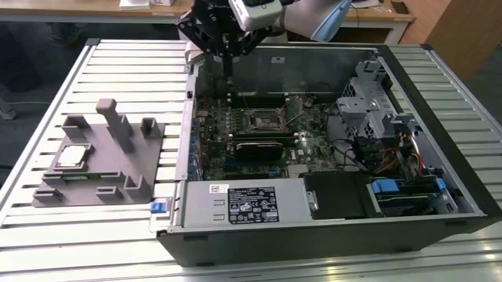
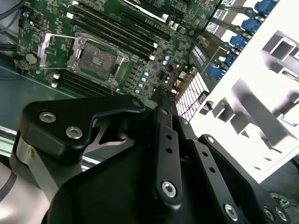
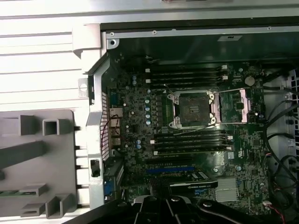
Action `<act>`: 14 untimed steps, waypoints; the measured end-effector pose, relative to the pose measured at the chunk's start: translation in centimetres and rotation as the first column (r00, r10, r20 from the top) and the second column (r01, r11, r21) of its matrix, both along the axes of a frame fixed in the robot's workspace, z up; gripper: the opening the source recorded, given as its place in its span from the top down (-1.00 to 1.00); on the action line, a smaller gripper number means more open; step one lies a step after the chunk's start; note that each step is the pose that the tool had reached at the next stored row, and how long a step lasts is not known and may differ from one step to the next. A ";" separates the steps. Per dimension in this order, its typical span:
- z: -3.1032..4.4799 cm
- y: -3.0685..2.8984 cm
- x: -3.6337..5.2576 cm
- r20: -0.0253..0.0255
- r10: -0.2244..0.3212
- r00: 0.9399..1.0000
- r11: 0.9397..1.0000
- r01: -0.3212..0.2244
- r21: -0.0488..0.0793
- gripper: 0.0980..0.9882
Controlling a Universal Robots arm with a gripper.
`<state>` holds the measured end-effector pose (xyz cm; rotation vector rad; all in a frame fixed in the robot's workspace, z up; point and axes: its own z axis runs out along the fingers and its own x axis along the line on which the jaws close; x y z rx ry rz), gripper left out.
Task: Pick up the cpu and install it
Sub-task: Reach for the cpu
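The cpu (image 1: 72, 155), a small pale silvery square, lies flat in a recess of the grey fixture (image 1: 102, 170) at the exterior view's left, outside the computer case. My gripper (image 1: 227, 66) hangs over the motherboard, well away from the cpu, with its fingers shut and nothing between them. In the second wrist view the gripper (image 2: 162, 91) tapers to one closed tip above the motherboard. The dark cpu socket (image 1: 265, 120) (image 2: 98, 58) (image 3: 192, 108) sits bare on the board, and its metal frame (image 3: 233, 105) is swung open beside it.
The open case (image 1: 439, 111) has tall walls around the motherboard. Inside it are a black block (image 1: 257, 150) near the socket, a drive cage (image 1: 377, 100), loose cables (image 1: 400, 158) and a labelled power supply (image 1: 247, 202). The fixture's posts (image 1: 117, 126) stand upright on the slatted table (image 1: 47, 88).
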<state>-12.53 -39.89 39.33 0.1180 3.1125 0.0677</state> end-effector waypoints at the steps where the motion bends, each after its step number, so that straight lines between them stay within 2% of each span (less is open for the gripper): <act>1: 0.00 0.00 -0.06 0.000 0.000 1.000 1.000 0.000 0.000 0.98; 14: -0.01 0.00 -1.11 0.000 0.000 1.000 1.000 0.000 0.000 0.98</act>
